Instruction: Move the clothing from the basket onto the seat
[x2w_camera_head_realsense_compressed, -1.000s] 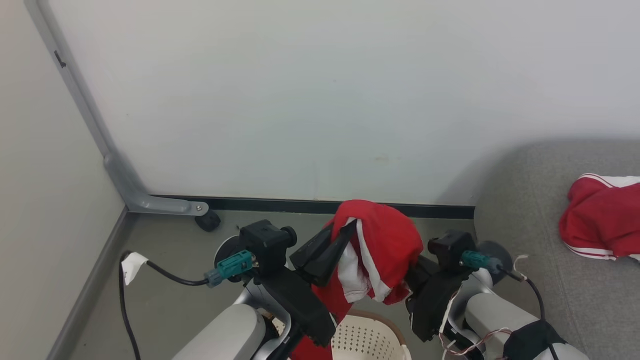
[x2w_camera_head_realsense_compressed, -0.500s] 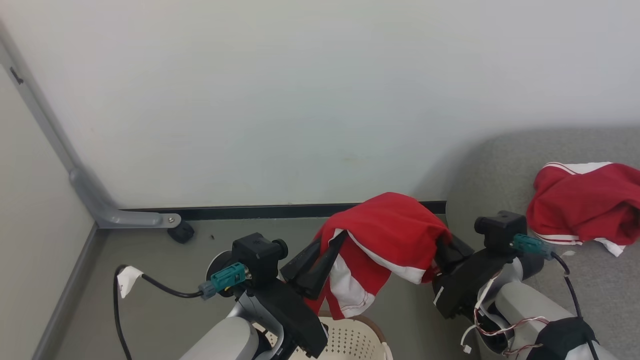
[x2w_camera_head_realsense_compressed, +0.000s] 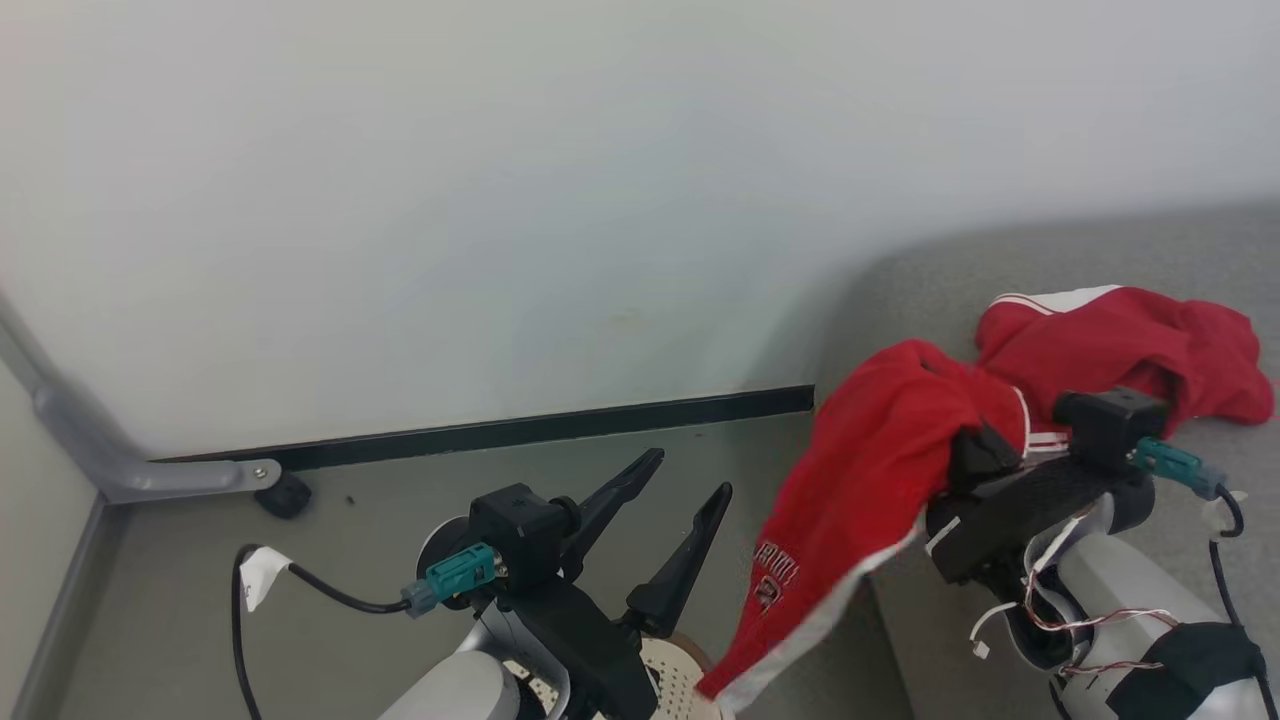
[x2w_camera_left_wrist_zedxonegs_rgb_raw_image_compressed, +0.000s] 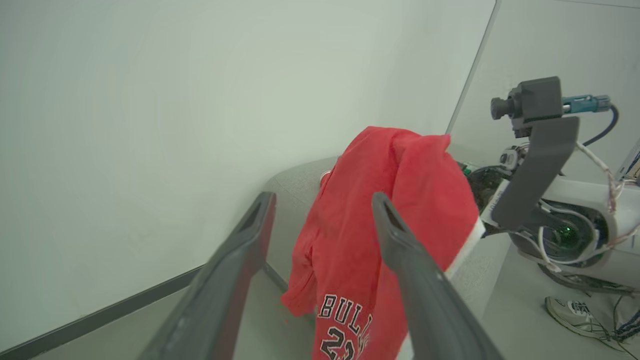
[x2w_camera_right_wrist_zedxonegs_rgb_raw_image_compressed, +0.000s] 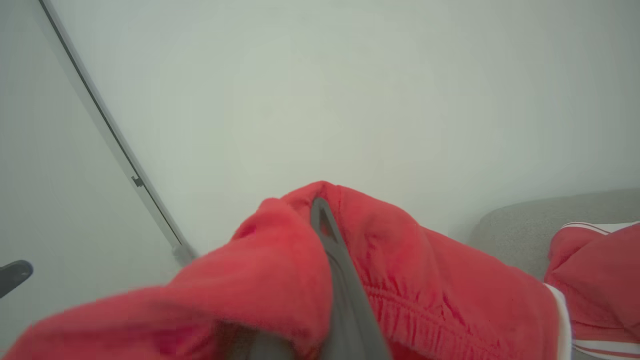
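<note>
A red garment (x2w_camera_head_realsense_compressed: 880, 470) with white trim and a printed logo hangs from my right gripper (x2w_camera_head_realsense_compressed: 965, 450), which is shut on it at the grey seat's (x2w_camera_head_realsense_compressed: 1100, 250) left edge. Its hem dangles over the floor beside the basket (x2w_camera_head_realsense_compressed: 672, 680), a cream sliver at the bottom edge. Another red garment (x2w_camera_head_realsense_compressed: 1130, 340) lies crumpled on the seat. My left gripper (x2w_camera_head_realsense_compressed: 688, 472) stands open and empty, left of the hanging cloth. In the left wrist view the open gripper (x2w_camera_left_wrist_zedxonegs_rgb_raw_image_compressed: 322, 200) frames the garment (x2w_camera_left_wrist_zedxonegs_rgb_raw_image_compressed: 400, 185). In the right wrist view cloth (x2w_camera_right_wrist_zedxonegs_rgb_raw_image_compressed: 410, 260) wraps the shut gripper (x2w_camera_right_wrist_zedxonegs_rgb_raw_image_compressed: 320, 210).
A pale wall with a black skirting strip (x2w_camera_head_realsense_compressed: 500, 432) runs behind. A grey frame leg with a castor (x2w_camera_head_realsense_compressed: 285, 493) stands at the far left. A black cable with a white tag (x2w_camera_head_realsense_compressed: 262, 575) hangs from my left wrist camera. A shoe (x2w_camera_left_wrist_zedxonegs_rgb_raw_image_compressed: 575, 312) shows near my right arm.
My left gripper has opened and let go of the garment. My right gripper has carried it right, up to the seat's edge. The camera has turned to the right.
</note>
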